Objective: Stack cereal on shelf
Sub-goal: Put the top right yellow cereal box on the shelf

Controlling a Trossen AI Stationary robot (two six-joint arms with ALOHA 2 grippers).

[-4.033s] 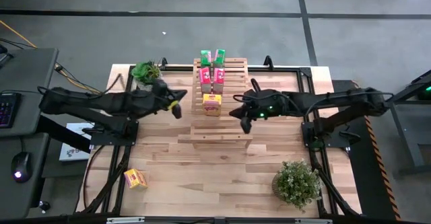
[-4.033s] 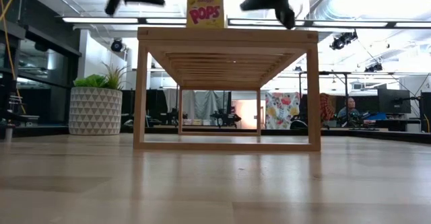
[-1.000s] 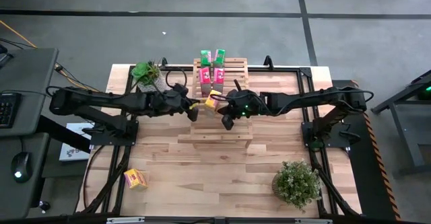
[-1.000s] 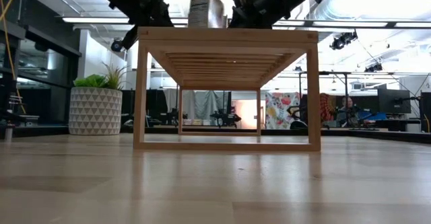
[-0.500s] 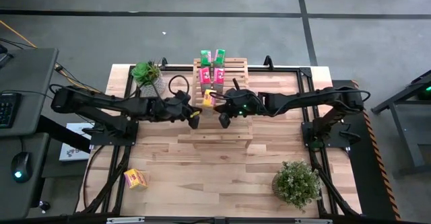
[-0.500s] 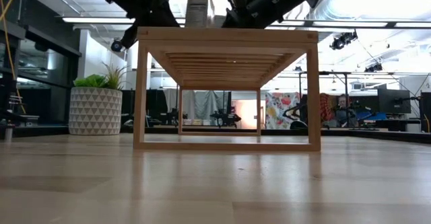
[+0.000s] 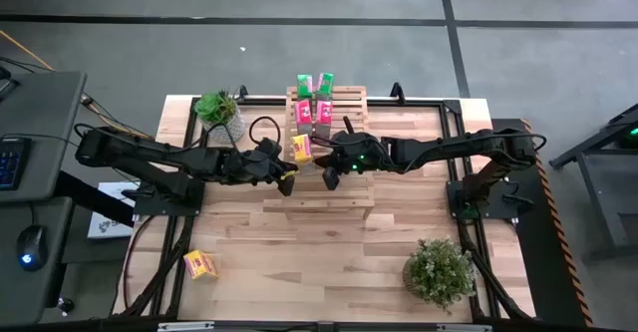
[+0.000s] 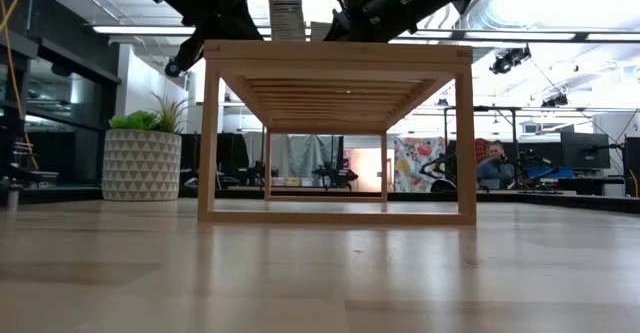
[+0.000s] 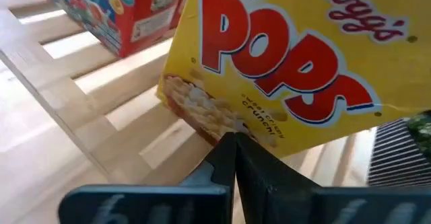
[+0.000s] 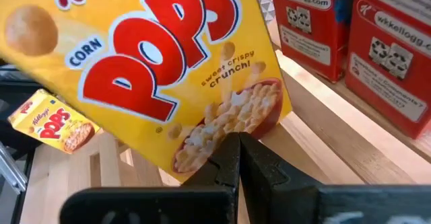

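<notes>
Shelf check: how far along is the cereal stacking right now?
Done: two green boxes and two pink-red boxes stand on the shelf. In hand: one yellow Corn Pops box sits on the slats, flanked by the shut left gripper and right gripper. Left: the other yellow Pops box lies on the table.

cereal box (image 7: 301,148) on shelf (image 7: 324,187) (between both arms), another (image 7: 200,265) on table (image 7: 299,262)

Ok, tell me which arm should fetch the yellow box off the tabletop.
Left. That yellow box lies near the table's left edge, on the left gripper's side; the right gripper sits farther off.
</notes>
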